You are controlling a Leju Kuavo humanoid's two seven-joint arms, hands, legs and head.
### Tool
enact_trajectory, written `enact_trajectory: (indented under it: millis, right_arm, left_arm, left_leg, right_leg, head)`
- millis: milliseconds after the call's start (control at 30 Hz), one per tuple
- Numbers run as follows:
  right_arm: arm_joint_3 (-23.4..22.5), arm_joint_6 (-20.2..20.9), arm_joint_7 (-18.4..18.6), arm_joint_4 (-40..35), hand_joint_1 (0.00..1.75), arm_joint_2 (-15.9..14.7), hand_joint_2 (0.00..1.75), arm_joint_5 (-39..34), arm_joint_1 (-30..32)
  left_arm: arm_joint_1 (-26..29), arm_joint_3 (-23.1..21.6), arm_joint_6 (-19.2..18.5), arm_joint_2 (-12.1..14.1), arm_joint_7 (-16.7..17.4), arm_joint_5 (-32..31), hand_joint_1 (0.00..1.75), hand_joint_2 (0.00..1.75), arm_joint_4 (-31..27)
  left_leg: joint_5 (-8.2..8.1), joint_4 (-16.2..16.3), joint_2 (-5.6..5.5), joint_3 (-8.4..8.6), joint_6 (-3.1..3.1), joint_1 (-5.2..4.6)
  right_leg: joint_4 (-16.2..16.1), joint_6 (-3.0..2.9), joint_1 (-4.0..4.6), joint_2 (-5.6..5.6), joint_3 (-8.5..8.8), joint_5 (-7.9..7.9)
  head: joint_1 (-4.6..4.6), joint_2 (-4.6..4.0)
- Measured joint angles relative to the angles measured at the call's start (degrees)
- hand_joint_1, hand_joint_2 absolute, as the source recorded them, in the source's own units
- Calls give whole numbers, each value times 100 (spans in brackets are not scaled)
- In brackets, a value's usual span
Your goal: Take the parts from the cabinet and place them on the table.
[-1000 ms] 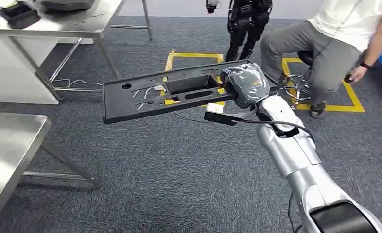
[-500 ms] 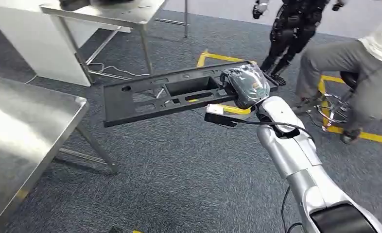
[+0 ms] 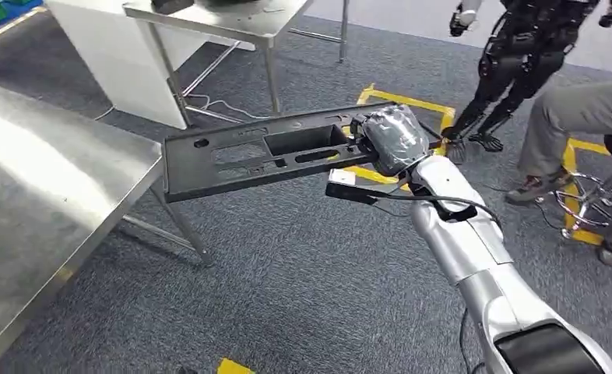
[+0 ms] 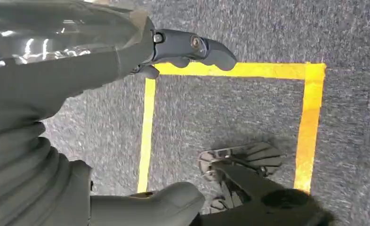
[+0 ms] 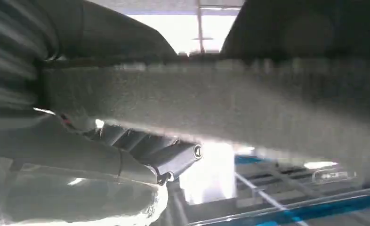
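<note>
One black part (image 3: 264, 152), two steel tables (image 3: 46, 202), one stool (image 3: 591, 195), one person (image 3: 583, 117)

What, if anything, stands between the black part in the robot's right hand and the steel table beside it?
Nothing visible does. The right hand holds the long black part above carpet, its free end near the steel table corner, with open air between.

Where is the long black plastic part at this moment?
In the head view the long black part is held at its right end by the right hand, above the grey carpet, its free end reaching toward the steel table on the left.
</note>
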Motion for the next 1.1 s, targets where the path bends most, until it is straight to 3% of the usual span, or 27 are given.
enact_trajectory:
  millis: [33, 67, 100, 133, 167, 200, 300, 333, 367, 400, 433, 500, 533, 567, 633, 667, 700, 733, 833, 867, 900, 933, 967, 1033, 1067, 1100]
  right_arm:
    - [9, 0, 2, 7, 171, -2, 175, 0, 19]
    - [22, 0, 2, 13, 171, -2, 175, 2, 31]
    - [35, 0, 7, 15, 171, 7, 175, 7, 35]
    - [48, -2, 20, 18, 171, 22, 175, 18, 33]
    - [57, -2, 39, 18, 171, 44, 175, 33, 29]
    - [61, -2, 57, 18, 171, 70, 175, 59, 19]
    - [105, 2, 109, 46, 171, 204, 175, 109, 11]
    - [135, 4, 131, 68, 171, 286, 175, 133, -8]
    - [160, 7, 144, 83, 171, 324, 175, 155, -19]
    - [184, 4, 149, 99, 171, 356, 175, 157, -41]
    - [203, 7, 149, 120, 171, 365, 175, 157, -53]
    - [234, 11, 149, 184, 171, 365, 175, 155, -42]
    - [254, 13, 149, 221, 171, 374, 175, 155, -33]
    - [271, 13, 144, 247, 171, 391, 175, 155, -33]
    - [306, 11, 138, 299, 171, 417, 175, 140, -82]
    - [324, 11, 138, 315, 171, 444, 175, 133, -125]
    - [337, 13, 135, 337, 171, 452, 175, 127, -172]
    - [348, 13, 129, 348, 171, 477, 175, 120, -202]
    - [378, 13, 122, 385, 171, 540, 175, 103, -197]
    - [383, 13, 120, 387, 171, 573, 175, 96, -200]
    - [391, 7, 120, 387, 171, 614, 175, 83, -208]
    - [396, 2, 120, 389, 171, 645, 175, 66, -218]
    - [398, -2, 114, 391, 171, 656, 175, 53, -218]
    - [404, -2, 111, 413, 171, 654, 175, 44, -206]
    - [411, -2, 114, 426, 171, 656, 175, 46, -195]
    - [418, -2, 114, 435, 171, 660, 175, 50, -191]
  left_arm:
    - [8, 2, 2, 0, 0, -7, 0, 175, 0]
    - [10, 4, 2, 2, 0, -18, 0, 175, 0]
    - [10, 7, 2, 11, 0, -31, 0, 175, 0]
    - [7, 7, 4, 20, -2, -40, 0, 175, 0]
    - [1, 11, 7, 28, -2, -40, 0, 175, 0]
    - [-16, 13, 9, 37, -2, -39, 0, 175, 0]
    - [6, 35, 20, 39, -2, 7, 0, 175, 0]
    - [29, 63, 28, 42, -9, 22, 0, 175, 0]
    - [57, 77, 39, 37, -13, 30, 0, 175, 2]
    - [59, 85, 66, 46, -20, 41, 0, 175, 2]
    - [49, 96, 68, 50, -22, 50, 0, 175, 2]
    - [50, 118, 68, 46, -24, 57, 0, 175, 2]
    - [61, 127, 79, 46, -39, 57, 0, 175, 2]
    - [86, 142, 120, 46, -76, 54, 0, 175, 2]
    - [126, 170, 229, 46, -188, 54, 0, 175, 2]
    - [127, 177, 265, 46, -227, 54, 0, 175, 2]
    - [124, 197, 295, 48, -258, 57, 0, 175, 2]
    - [111, 223, 313, 48, -282, 65, 0, 175, 2]
    - [173, 258, 321, 48, -321, 74, 0, 175, 4]
    - [198, 262, 326, 50, -321, 74, 0, 175, 9]
    - [219, 278, 332, 63, -323, 81, 0, 175, 13]
    - [218, 297, 339, 55, -321, 83, 0, 175, 22]
    - [211, 308, 343, 55, -321, 87, 0, 175, 22]
    - [206, 313, 343, 44, -321, 89, 0, 175, 22]
    - [215, 315, 343, 41, -321, 87, 0, 175, 24]
    - [222, 315, 343, 42, -321, 87, 0, 175, 26]
  left_leg:
    - [35, 70, 1, -33, 11, 0]
    - [189, -139, 5, 73, 30, -3]
    - [409, -553, 30, 302, 62, -10]
    - [642, -1094, 136, 611, 109, -28]
    - [763, -1548, 407, 884, 172, -71]
    - [689, -1670, 528, 930, 186, -145]
    - [707, -1676, 305, 880, 231, -157]
    - [737, -1730, 239, 906, 271, -135]
    - [778, -1781, 201, 962, 304, -71]
    - [804, -1796, 129, 959, 344, -56]
    - [814, -1797, 68, 952, 361, -53]
    - [818, -1796, -130, 949, 364, -40]
    - [821, -1794, -223, 949, 360, -38]
    - [825, -1790, -314, 949, 352, -33]
    - [836, -1784, -485, 949, 319, -18]
    - [836, -1777, -554, 943, 288, -15]
    - [841, -1767, -609, 907, 248, -31]
    - [839, -1742, -682, 875, 205, -52]
    - [888, -1797, -841, 846, 81, 16]
    - [883, -1785, -908, 825, 52, 36]
    - [782, -1659, -580, 772, 37, -1]
    - [560, -1318, -269, 619, 17, -16]
    - [330, -862, -109, 395, -5, -3]
    - [44, -62, -8, -22, -33, 13]
    - [64, 45, 3, -88, -37, 22]
    - [214, -137, 9, -4, -38, 32]
  right_leg:
    - [0, -5, 19, -74, 4, -4]
    - [1, -21, 36, -145, 8, -14]
    - [1, -26, 49, -211, 17, -20]
    - [1, -34, 65, -278, 33, -29]
    - [0, -43, 84, -328, 53, -37]
    - [20, -11, 166, -386, 40, -61]
    - [-7, 23, 150, -566, 64, -76]
    - [-6, 53, 187, -622, 94, -96]
    - [82, 91, 160, -409, 4, -157]
    - [327, 74, 141, -126, -68, -300]
    - [768, 48, 102, 49, -264, -483]
    - [1642, 57, 56, 147, -681, -782]
    - [1839, 98, 43, 151, -787, -805]
    - [1757, 153, 20, 151, -767, -724]
    - [896, 298, -32, 197, -390, -303]
    - [412, 352, -80, 338, -175, -115]
    - [77, 365, -128, 661, -49, -56]
    - [38, 315, -110, 643, -10, -39]
    - [37, 221, -59, 464, 12, -26]
    - [-10, 166, -170, 394, 26, 4]
    - [-14, 139, -144, 341, 44, 12]
    - [-15, 60, -130, 279, 47, 8]
    - [-15, 40, -105, 205, 52, -2]
    - [-13, 17, -67, 37, 52, -19]
    - [-13, 12, -59, -48, 52, -24]
    - [-12, 4, -57, -127, 54, -31]
  head:
    - [2, 0]
    - [0, 0]
    - [0, 0]
    - [0, 0]
    - [-2, 0]
    - [7, 0]
    - [15, 0]
    - [6, 0]
    - [9, 0]
    - [9, 0]
    - [31, 0]
    - [35, 0]
    - [31, 0]
    - [35, 0]
    - [33, 0]
    - [35, 0]
    - [48, 0]
    - [13, 0]
    - [22, 0]
    - [18, 0]
    - [9, 0]
    - [-59, 0]
    - [-66, 0]
    - [-65, 0]
    - [-61, 0]
    - [-63, 0]
